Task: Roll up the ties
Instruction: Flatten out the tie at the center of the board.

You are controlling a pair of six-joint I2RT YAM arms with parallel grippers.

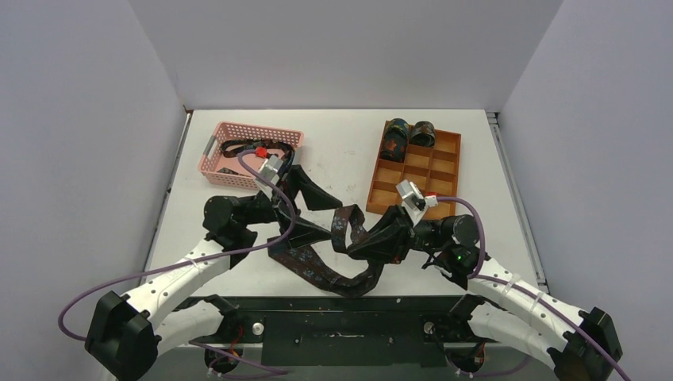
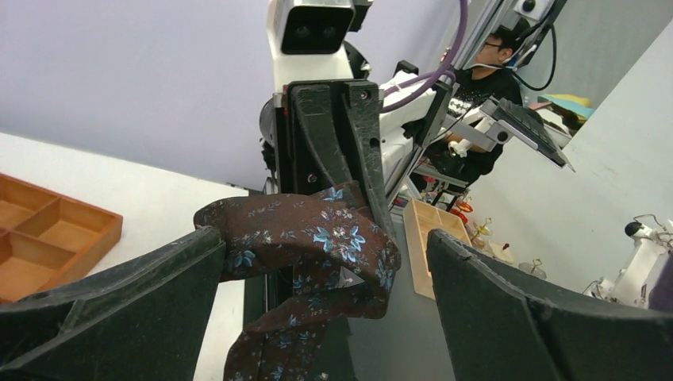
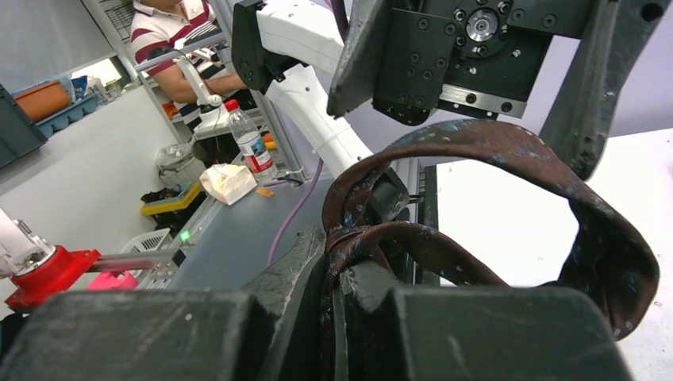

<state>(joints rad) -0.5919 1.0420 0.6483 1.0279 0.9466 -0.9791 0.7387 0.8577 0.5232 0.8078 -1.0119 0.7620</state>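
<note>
Tie (image 1: 317, 274) sprawled on tabletop (image 1: 333, 151) between arms, one loop raised. Right claw (image 3: 333, 266) clamped shut on it; left claw (image 2: 325, 262) gaped wide around loop. Fabric looked limp, light, slippery: you likely needed hold near fold.

Robotics lab, white enclosure walls (image 1: 79, 119), cluttered workbench (image 3: 230, 238), seated person (image 3: 178, 32) beyond
</note>
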